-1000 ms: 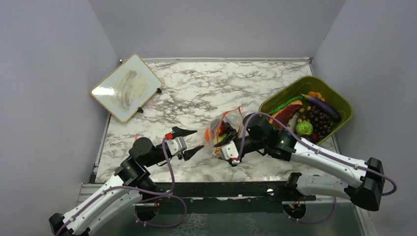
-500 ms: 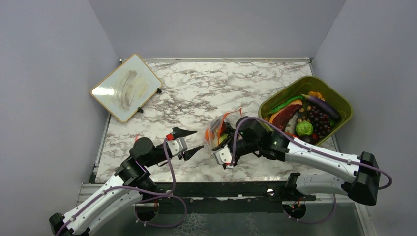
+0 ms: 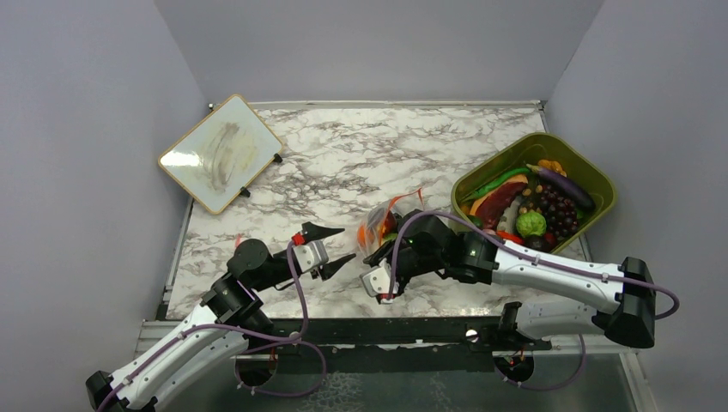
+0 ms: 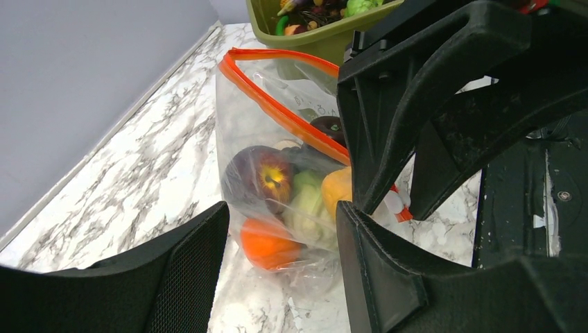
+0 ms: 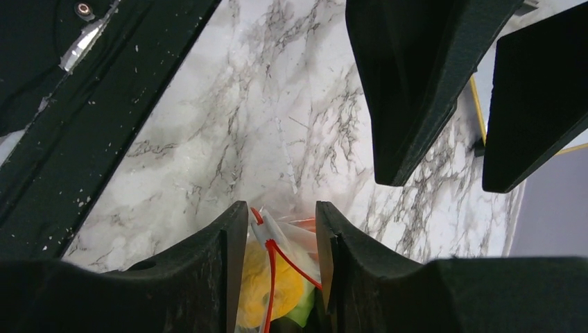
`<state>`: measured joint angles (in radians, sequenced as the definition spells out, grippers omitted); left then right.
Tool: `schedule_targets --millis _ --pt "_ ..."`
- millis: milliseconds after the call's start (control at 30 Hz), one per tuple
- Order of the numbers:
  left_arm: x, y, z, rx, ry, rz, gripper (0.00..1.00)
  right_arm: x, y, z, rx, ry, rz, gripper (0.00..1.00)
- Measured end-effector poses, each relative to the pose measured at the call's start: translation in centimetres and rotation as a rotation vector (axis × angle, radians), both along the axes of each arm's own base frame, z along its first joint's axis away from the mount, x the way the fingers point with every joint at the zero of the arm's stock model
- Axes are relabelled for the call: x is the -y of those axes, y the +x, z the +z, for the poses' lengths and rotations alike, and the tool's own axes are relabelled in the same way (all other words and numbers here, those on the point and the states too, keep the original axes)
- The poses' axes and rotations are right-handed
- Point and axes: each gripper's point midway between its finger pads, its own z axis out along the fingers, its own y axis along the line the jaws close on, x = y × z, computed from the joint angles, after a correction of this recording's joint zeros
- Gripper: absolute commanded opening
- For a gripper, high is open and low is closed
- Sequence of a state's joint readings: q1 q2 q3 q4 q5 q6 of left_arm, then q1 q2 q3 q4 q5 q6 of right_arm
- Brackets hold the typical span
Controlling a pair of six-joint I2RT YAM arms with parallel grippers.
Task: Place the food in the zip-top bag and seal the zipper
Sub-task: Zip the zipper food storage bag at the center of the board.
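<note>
Right pincer (image 5: 277, 222) slid lower-left along zip-top bag (image 3: 384, 225) | bag mid-frame on desk (image 3: 343, 163), food (image 4: 267, 173) inside, zipper (image 4: 277, 104) gaping | right straddles strip, grip unclear; left pincer (image 3: 343, 242) wide, empty | step: sealing; next: pinch strip shut along its length

1. No word, brand, number or sign can be read anywhere.
2. The zip-top bag (image 4: 243, 118) shows faint pale marks just below the zipper (image 4: 277, 109), too blurred to read.
3. The white board (image 3: 220, 153) shows only smears.
</note>
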<state>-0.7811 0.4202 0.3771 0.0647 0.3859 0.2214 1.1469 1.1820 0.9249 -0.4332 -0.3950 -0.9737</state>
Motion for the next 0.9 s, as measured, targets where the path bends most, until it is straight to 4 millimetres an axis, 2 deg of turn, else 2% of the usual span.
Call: schedule_targets --millis 233,400,667,900 --pt "0.0 0.0 -0.2 0.002 0.008 -0.003 0.60 0.7 0.6 -1.0 0.014 -0.052 -0.038 0.33" --pt "0.0 -0.1 -0.3 0.005 0.012 -0.007 0.60 0.8 0.9 -1.6 0.019 -0.076 -0.052 0.23" --pt "0.0 -0.1 -0.3 0.006 0.015 -0.007 0.60 0.8 1.0 -1.6 0.024 -0.077 -0.052 0.29" --pt "0.0 -0.1 -0.4 0.004 0.019 -0.007 0.60 0.6 1.1 -1.7 0.020 -0.087 -0.051 0.23"
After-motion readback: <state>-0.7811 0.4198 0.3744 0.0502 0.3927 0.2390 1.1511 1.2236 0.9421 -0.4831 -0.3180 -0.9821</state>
